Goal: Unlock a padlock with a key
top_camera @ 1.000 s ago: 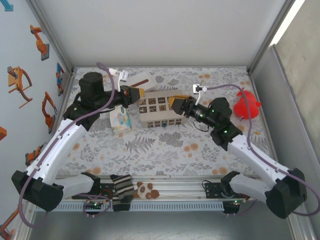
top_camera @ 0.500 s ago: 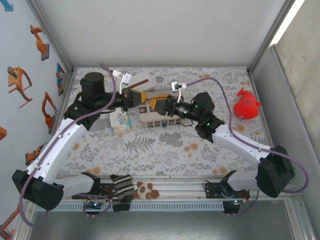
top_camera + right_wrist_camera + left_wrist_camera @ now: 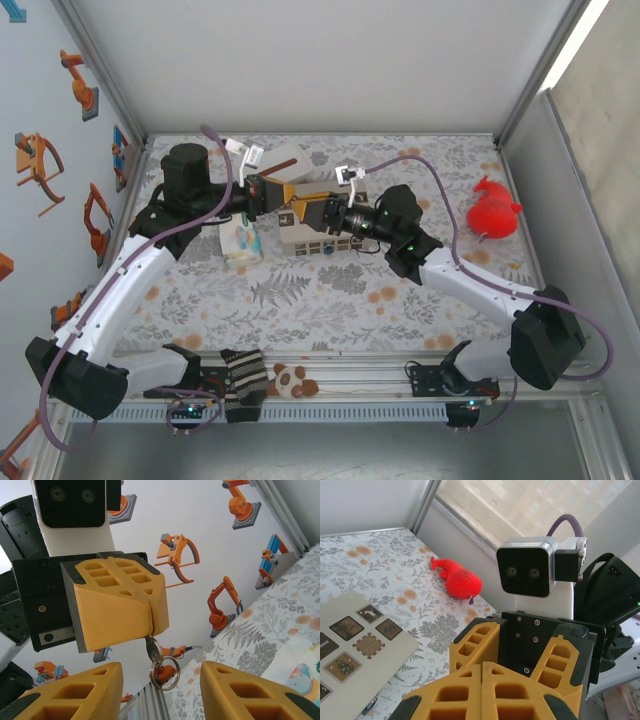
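So the two arms are nose to nose above the beige compartment box (image 3: 318, 228), about mid-table on the flowery tablecloth (image 3: 330, 290). The left gripper (image 3: 151, 621) is clamped fully shut, its yellow fingers pressed flat together. Poking out from the seam between them is a small silvery bit that looks to me like the head of a key (image 3: 153, 647). A couple of key rings (image 3: 165, 675) hang off it. The right gripper (image 3: 160, 700) is pointed straight at it with its jaws spread well apart and nothing in them. From the right wrist cam, the rings dangle right in the gap between the two yellow fingertips (image 3: 75, 690) and don't touch either one. As for the padlock, I honestly can't make it out. Whether it's tucked inside the left grip or somewhere by the box, I can't tell. Other stuff on the table: a tissue pack (image 3: 240, 243) just left of the box under the left arm, and a red plush toy (image 3: 460, 582) well off to the right near the wall. A striped sock (image 3: 243, 385) and a little panda toy (image 3: 292, 380) sit down at the near edge between the arm bases.
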{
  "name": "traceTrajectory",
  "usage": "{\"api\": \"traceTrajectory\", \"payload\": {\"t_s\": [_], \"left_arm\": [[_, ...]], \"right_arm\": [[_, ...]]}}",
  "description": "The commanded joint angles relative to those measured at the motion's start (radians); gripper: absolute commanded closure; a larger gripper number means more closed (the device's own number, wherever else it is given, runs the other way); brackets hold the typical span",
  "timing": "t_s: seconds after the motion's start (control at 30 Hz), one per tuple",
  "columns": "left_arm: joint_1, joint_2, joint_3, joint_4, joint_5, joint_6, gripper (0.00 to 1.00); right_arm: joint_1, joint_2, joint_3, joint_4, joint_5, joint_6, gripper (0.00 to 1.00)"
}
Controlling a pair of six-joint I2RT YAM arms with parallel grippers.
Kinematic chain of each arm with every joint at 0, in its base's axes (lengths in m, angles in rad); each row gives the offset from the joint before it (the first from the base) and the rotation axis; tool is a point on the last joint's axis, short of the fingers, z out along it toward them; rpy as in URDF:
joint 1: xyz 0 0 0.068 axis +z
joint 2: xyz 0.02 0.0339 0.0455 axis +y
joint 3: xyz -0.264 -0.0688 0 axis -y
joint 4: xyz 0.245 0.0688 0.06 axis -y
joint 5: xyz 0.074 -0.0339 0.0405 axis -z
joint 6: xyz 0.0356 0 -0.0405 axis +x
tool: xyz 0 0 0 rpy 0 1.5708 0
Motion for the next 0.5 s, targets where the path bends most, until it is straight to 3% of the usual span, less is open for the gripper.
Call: {"api": "traceTrajectory", "payload": {"t_s": [0.0, 0.47], "left_arm": [[0.003, 0.003, 0.003, 0.030, 0.026, -0.014, 1.00], [0.000, 0.004, -0.004, 0.033, 0.043, -0.014, 1.00]], "right_arm": [[0.012, 0.007, 0.040, 0.043, -0.005, 0.000, 0.59], [0.015, 0.010, 0.044, 0.039, 0.004, -0.002, 0.76]]}}
